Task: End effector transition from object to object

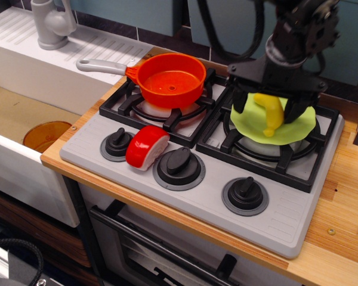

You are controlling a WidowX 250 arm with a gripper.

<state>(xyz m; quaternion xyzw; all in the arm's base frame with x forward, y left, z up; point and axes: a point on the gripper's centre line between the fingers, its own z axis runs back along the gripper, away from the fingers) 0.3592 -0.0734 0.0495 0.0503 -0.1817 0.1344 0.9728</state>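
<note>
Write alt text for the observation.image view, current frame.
A black gripper straddles a yellow banana on a green plate over the right burner; an orange pot sits on the left burner.

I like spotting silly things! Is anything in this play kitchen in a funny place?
Yes. A red-and-white toy food piece lies on the stove's knob panel, resting between two black knobs rather than on a burner. Also, a yellow banana sits on a green plate atop the right burner, with the gripper straddling it.
</note>
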